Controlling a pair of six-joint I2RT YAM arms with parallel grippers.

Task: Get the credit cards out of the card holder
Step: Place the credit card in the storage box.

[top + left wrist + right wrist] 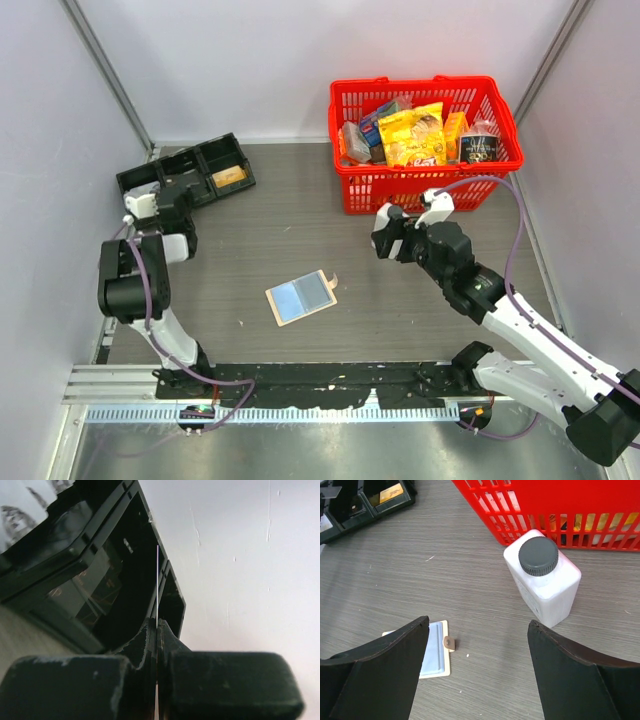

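Grey worktop [250, 230] carried the card holder [300, 297] at centre, long axis left-right, to the near left of the wide-open right end effector [392, 238], the closer one. Beyond, the left end effector [157, 630] pinched a thin card [157, 585] by the black tray [190, 172].

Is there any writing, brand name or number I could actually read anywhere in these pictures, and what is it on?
None can be read.
Yellow bag in the red basket: print too small and blurred.
Dark packet beside it: label blurred.
White bottle: no label shows.
Card holder: no text shows.
Card in the left gripper: edge-on, face hidden.
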